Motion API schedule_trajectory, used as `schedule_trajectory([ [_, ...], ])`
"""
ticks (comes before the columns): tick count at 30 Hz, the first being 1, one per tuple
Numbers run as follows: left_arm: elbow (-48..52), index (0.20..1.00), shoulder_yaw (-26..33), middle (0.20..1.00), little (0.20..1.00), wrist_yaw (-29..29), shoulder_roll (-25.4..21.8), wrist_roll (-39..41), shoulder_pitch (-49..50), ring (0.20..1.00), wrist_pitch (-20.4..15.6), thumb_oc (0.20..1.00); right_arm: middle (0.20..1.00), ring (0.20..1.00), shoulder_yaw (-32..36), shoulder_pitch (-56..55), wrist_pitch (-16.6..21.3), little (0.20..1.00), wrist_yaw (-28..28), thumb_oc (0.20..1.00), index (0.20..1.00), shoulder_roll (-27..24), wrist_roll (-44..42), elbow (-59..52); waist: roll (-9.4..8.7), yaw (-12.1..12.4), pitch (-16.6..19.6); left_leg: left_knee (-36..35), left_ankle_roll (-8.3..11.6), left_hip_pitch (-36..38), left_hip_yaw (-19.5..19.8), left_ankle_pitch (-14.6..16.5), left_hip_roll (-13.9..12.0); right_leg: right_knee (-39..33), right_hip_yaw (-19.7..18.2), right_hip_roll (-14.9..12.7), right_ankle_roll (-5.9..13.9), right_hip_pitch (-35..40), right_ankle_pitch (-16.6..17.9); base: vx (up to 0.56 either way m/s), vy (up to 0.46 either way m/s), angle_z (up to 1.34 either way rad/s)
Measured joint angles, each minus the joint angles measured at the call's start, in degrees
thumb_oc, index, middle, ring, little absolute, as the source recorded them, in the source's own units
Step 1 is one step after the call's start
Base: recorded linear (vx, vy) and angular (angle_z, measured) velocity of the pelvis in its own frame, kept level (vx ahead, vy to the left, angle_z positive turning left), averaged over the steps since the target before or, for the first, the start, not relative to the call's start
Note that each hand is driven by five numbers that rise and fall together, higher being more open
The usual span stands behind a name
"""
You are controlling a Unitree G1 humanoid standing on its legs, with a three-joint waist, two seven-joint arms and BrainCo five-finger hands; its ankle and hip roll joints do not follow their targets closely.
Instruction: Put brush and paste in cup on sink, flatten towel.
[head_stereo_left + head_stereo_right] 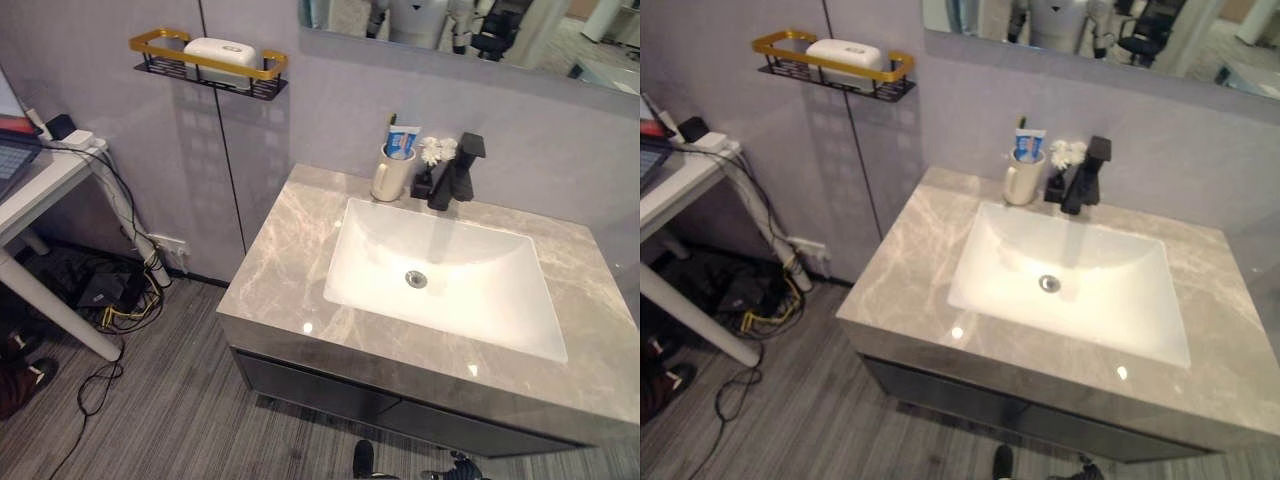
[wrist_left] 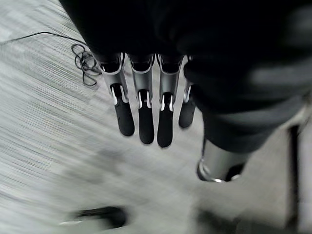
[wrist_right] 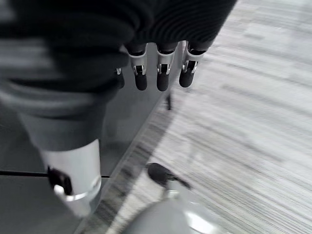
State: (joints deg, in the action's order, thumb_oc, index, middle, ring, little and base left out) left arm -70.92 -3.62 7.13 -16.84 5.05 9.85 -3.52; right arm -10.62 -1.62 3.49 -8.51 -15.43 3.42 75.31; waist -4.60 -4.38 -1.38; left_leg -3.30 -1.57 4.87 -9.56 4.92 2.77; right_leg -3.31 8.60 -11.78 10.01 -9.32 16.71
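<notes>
Left hand: silver fingers, dark tips, dark ribbed cover.

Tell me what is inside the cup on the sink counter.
The cup holds a blue and white toothpaste tube and a toothbrush behind it; their lower ends are hidden by the cup wall.

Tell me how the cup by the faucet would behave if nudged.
The cup looks ceramic, so probably rigid and breakable. The toothpaste tube standing tall in it may make it top-heavy and apt to tip. The polished countertop would likely let it slide.

Black faucet, gold-railed shelf, white desk.
</notes>
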Motion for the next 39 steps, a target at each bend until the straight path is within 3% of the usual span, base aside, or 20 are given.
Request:
schedule_trajectory([
  [2, -0.53, 1.0, -1.28, 1.0, 1.0, -1.38, 0.8, -2.97, -1.39, 1.0, 0.03, 1.0, 1.0, 1.0, 0.54, 0.03, -0.82, 1.0, -0.01, 1.0, 1.0, -0.75, 0.31, 0.57, 1.3, -0.94, -0.51, -0.41, -1.28, 0.08, -1.39, -0.02, 0.08, 0.03, -0.4, -0.21, 1.56, -0.73, 1.01, -0.08, 0.032, -0.39],
  [4, 0.19, 1.0, -2.13, 1.0, 1.0, -2.05, 0.8, -5.22, -3.84, 1.0, -0.13, 1.0, 1.0, 1.0, 0.4, -1.91, -2.02, 1.0, 0.09, 1.0, 1.0, -0.19, 0.25, 1.3, 0.99, -1.7, -0.57, -0.96, -1.82, 0.02, -2.92, -0.54, 0.42, 2.33, -0.21, 0.88, 0.98, -1.05, -3.03, -0.14, 0.034, -0.4],
  [6, -0.21, 1.0, -3.64, 1.0, 1.0, -2.93, 1.07, -6.32, -5.66, 1.0, 0.0, 1.0, 1.0, 1.0, 0.35, -1.27, -2.09, 1.0, 0.25, 1.0, 1.0, 0.15, 0.1, 1.8, 0.18, -2.11, -1.89, 0.27, -1.67, -0.31, -5.19, -0.61, 0.84, 3.94, -1.5, 1.38, -0.97, -2.79, -0.69, -0.09, 0.049, -0.51],
  [8, -0.28, 1.0, -3.78, 1.0, 1.0, -3.77, 2.56, -8.21, -6.68, 1.0, 0.01, 1.0, 1.0, 1.0, 0.29, -0.06, -1.85, 1.0, 0.44, 1.0, 1.0, 0.06, -0.79, -0.32, 2.58, -3.22, -3.25, 1.23, -2.46, -1.94, -7.11, 0.11, -1.65, 2.82, -1.66, 3.32, 0.03, -4.26, 3.63, -0.12, 0.066, -0.54],
  [9, -0.53, 1.0, -3.96, 1.0, 1.0, -3.73, 3.5, -8.89, -6.86, 1.0, 0.04, 1.0, 1.0, 1.0, 0.25, -0.39, -1.82, 1.0, 0.75, 1.0, 1.0, 0.57, -0.94, -0.13, 3.22, -3.26, -3.2, 1.05, -3.06, -1.94, -8.65, -0.64, -2.54, 6.87, -0.11, 4.6, 0.21, -4.4, -1.03, -0.12, 0.055, -0.46],
  [11, -1.05, 1.0, -5.0, 1.0, 1.0, -4.02, 3.31, -10.24, -6.13, 1.0, 0.06, 1.0, 1.0, 1.0, -0.38, -0.32, -1.95, 1.0, 2.1, 1.0, 1.0, 1.68, -0.96, 0.05, 5.03, -1.63, -3.25, 0.65, -2.25, -1.02, -10.99, -1.2, -5.45, 19.54, 2.93, 7.54, -2.93, -3.97, -12.48, -0.11, 0.02, -0.63],
  [12, -1.27, 1.0, -4.95, 1.0, 1.0, -4.02, 3.24, -10.17, -5.6, 1.0, 0.08, 1.0, 1.0, 1.0, -1.04, 0.34, -1.97, 1.0, 2.41, 1.0, 1.0, 1.86, -0.93, 0.05, 4.54, -0.91, -3.01, 0.91, -2.23, -1.02, -12.52, -1.19, -5.69, 22.55, 4.67, 7.17, -2.85, -3.12, -16.09, -0.17, 0.021, -0.87],
  [16, -2.27, 1.0, -3.67, 1.0, 1.0, -3.91, 2.84, -9.49, -4.96, 1.0, 0.35, 1.0, 1.0, 1.0, -1.36, 2.85, -1.94, 1.0, 2.4, 1.0, 1.0, 1.67, -0.89, -0.72, 3.96, 3.89, -2.22, 1.04, -1.76, -0.84, -19.94, -1.12, -7.42, 22.88, 11.04, 3.03, -1.29, 2.76, -23.38, -0.06, -0.018, -0.98],
  [18, -2.36, 1.0, -3.61, 1.0, 1.0, -3.94, 1.53, -9.54, -5.07, 1.0, 0.52, 1.0, 1.0, 1.0, -1.1, 3.16, -1.48, 1.0, 2.53, 1.0, 1.0, 1.9, -1.06, -0.97, 1.92, 4.4, -1.23, 1.59, 0.79, -1.03, -21.36, -1.39, -6.58, 16.66, 10.76, 2.36, -0.67, 6.12, -21.34, -0.08, -0.105, -0.67],
  [19, -3.14, 1.0, -3.18, 1.0, 1.0, -3.96, 1.29, -9.54, -5.49, 1.0, 0.81, 1.0, 1.0, 1.0, -0.73, 3.45, -1.34, 1.0, 2.6, 1.0, 1.0, 1.97, -1.57, -1.28, 1.41, 4.39, -1.37, 3.04, 0.79, -1.32, -21.34, -1.41, -6.89, 14.21, 12.62, 3.08, -2.5, 7.05, -21.05, -0.07, -0.172, -0.96],
  [20, -4.91, 1.0, -2.33, 1.0, 1.0, -3.88, 1.48, -9.69, -5.36, 1.0, 1.1, 1.0, 1.0, 1.0, -0.59, 4.1, -0.87, 1.0, 2.66, 1.0, 1.0, 1.86, -2.7, -1.37, 1.67, 5.29, -1.06, 6.57, 0.59, -2.16, -21.57, -0.98, -8.76, 10.84, 11.65, 4.84, -5.49, 7.74, -19.12, -0.05, -0.158, -1.11],
  [22, -6.33, 1.0, -2.2, 1.0, 1.0, -3.69, 1.94, -10.78, -5.33, 1.0, 1.29, 1.0, 1.0, 1.0, -0.58, 2.44, -0.89, 1.0, 2.74, 1.0, 1.0, 0.06, -2.69, -2.38, 2.81, 5.25, -0.61, 7.83, 0.75, -2.65, -20.75, 1.3, -9.61, 6.21, 8.28, 6.79, -6.91, 8.35, -18.81, -0.08, -0.229, -1.17],
  [23, -6.31, 1.0, -2.16, 1.0, 1.0, -3.63, 2.46, -10.94, -5.47, 1.0, 1.26, 1.0, 1.0, 1.0, -0.18, 1.95, -0.91, 1.0, 2.73, 1.0, 1.0, -0.92, -2.68, -2.59, 4.16, 5.07, -0.73, 6.24, 2.89, -1.74, -20.77, 0.94, -10.07, 5.88, 7.47, 7.71, -7.33, 8.25, -18.32, -0.08, -0.18, -0.66],
  [26, -5.93, 1.0, -2.54, 1.0, 1.0, -3.34, 2.03, -12.19, -6.54, 1.0, 1.14, 1.0, 1.0, 1.0, 0.41, -1.91, -1.19, 1.0, 2.8, 1.0, 1.0, -1.59, -2.67, -1.61, 4.73, 3.19, -0.94, 8.22, 3.24, -1.43, -20.52, 0.39, -11.06, 5.11, 7.44, 8.42, -7.64, 8.91, -17.97, -0.12, -0.178, -0.13],
  [32, -4.15, 1.0, -6.48, 1.0, 1.0, -2.74, 1.88, -12.96, -9.43, 1.0, 0.95, 1.0, 1.0, 1.0, 0.39, -5.1, -1.2, 1.0, 2.75, 1.0, 1.0, -2.92, -2.63, 0.02, 4.32, 3.37, -3.23, 11.25, 5.02, -3.29, -20.78, 0.17, -13.2, 3.24, 4.24, 9.78, -8.82, 7.79, -16.59, -0.17, -0.18, -0.26],
  [33, -3.79, 1.0, -6.72, 1.0, 1.0, -2.67, 2.27, -12.96, -10.41, 1.0, 0.97, 1.0, 1.0, 1.0, 0.49, -5.87, -1.24, 1.0, 2.71, 1.0, 1.0, -3.26, -2.6, 0.25, 4.67, 2.82, -3.47, 11.69, 6.3, -3.17, -19.58, -0.13, -13.79, 3.72, 4.05, 10.58, -9.36, 6.98, -16.32, -0.17, -0.121, -0.85],
  [34, -3.69, 1.0, -8.43, 1.0, 1.0, -1.5, 2.14, -12.31, -11.03, 1.0, 0.74, 1.0, 1.0, 1.0, 0.23, -3.73, -0.99, 1.0, 2.74, 1.0, 1.0, -3.22, -2.59, 0.86, 2.77, 4.6, -5.93, 20.4, 5.97, -5.41, -9.48, -1.33, -12.73, 6.17, -0.8, 9.78, -10.57, 5.9, -16.41, -0.06, -0.096, -1.18],
  [35, -3.29, 1.0, -8.67, 1.0, 1.0, -1.33, 2.13, -12.38, -11.28, 1.0, 0.48, 1.0, 1.0, 1.0, 0.22, -2.78, -0.97, 1.0, 2.68, 1.0, 1.0, -3.36, -2.6, 1.31, 2.03, 5.36, -6.03, 22.48, 7.37, -7.61, -4.05, -1.35, -11.56, 5.83, -2.46, 9.07, -11.07, 5.54, -16.04, -0.02, -0.068, -1.43],
  [37, -3.68, 1.0, -9.04, 1.0, 1.0, -1.19, 3.47, -12.39, -11.52, 1.0, 0.32, 1.0, 1.0, 1.0, 0.17, -0.85, -0.75, 1.0, 2.42, 1.0, 1.0, -4.78, -2.68, 1.4, 1.83, 5.45, -5.58, 19.24, 8.75, -9.19, 9.69, 0.52, -6.19, 3.83, -5.87, 8.09, -11.26, 5.07, -15.61, 0.03, -0.039, -1.17],
  [39, -4.37, 1.0, -9.04, 1.0, 1.0, -1.15, 4.7, -12.38, -12.1, 1.0, 0.23, 1.0, 1.0, 1.0, -0.11, 0.07, -0.67, 1.0, 2.51, 1.0, 1.0, -5.1, -3.27, 1.52, 2.76, 4.78, -5.44, 16.2, 7.65, -8.63, 16.44, 1.13, -1.29, 3.25, -8.57, 8.62, -10.73, 4.33, -14.78, 0.07, 0.003, -1.2],
])
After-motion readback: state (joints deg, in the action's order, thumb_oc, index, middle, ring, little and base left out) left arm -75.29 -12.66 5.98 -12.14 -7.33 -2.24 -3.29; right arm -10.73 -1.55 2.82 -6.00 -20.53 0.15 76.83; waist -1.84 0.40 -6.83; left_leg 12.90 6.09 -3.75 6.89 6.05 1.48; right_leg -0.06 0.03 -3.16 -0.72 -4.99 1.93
